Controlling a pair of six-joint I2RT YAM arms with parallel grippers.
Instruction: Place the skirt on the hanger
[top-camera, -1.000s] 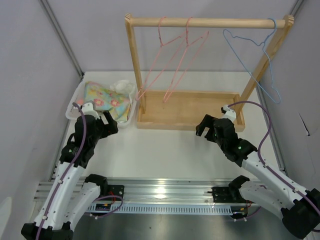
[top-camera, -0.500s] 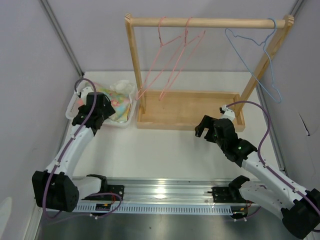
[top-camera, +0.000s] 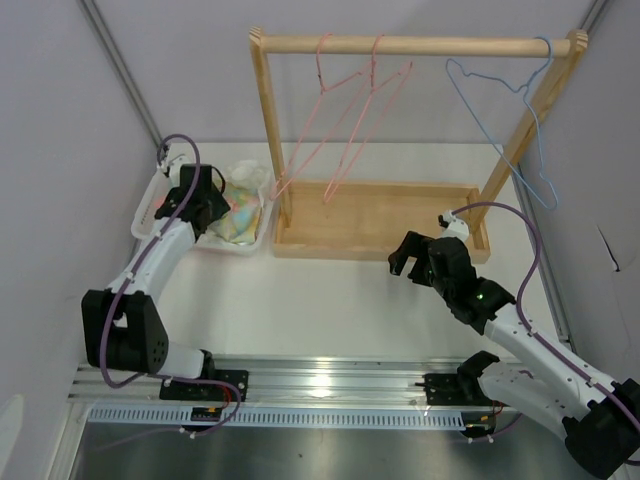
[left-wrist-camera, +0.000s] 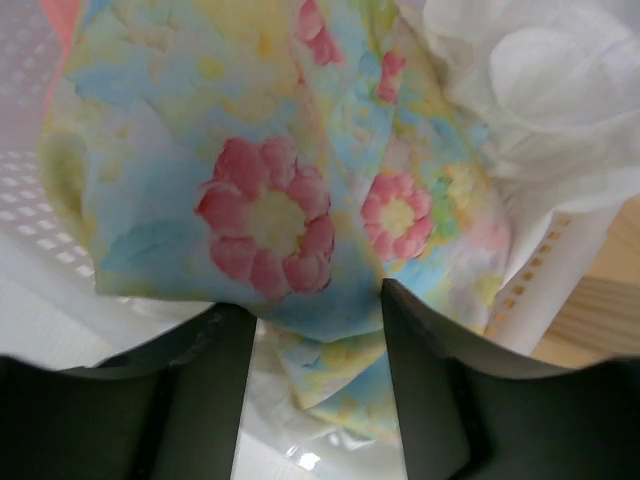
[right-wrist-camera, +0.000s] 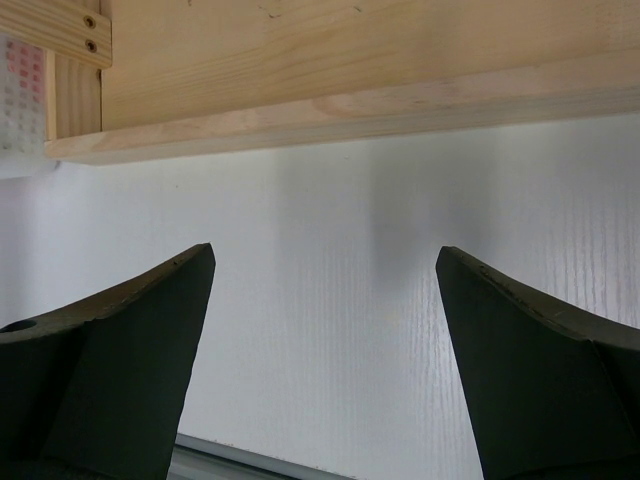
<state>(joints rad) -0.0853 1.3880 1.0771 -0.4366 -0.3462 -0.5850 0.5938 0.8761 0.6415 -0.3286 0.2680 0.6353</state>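
At far-left white perforated plastic basket (top-camera: 232, 249): pastel patchwork floral cloth skirt (left-wrist-camera: 260, 200) lies inside, unlifted. Left gripper (left-wrist-camera: 318, 300) jaws parted astride its fold, pinch not evident. Thin light-blue wire hanger (top-camera: 500, 85) bare on wooden rail (top-camera: 420, 45). Right gripper (right-wrist-camera: 325, 270) jaws wide, empty. Judged: pick-up beginning; hanging remains.

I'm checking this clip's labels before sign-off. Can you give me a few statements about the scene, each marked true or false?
1. The skirt lies in the white basket. True.
2. The blue hanger hangs at the right end of the wooden rail. True.
3. The right gripper holds a pink hanger. False: it is open and empty above the bare table.
4. The skirt is already on the blue hanger. False: the hanger is bare and the skirt is in the basket.
5. The left gripper is at the skirt, with cloth between its fingers. True.
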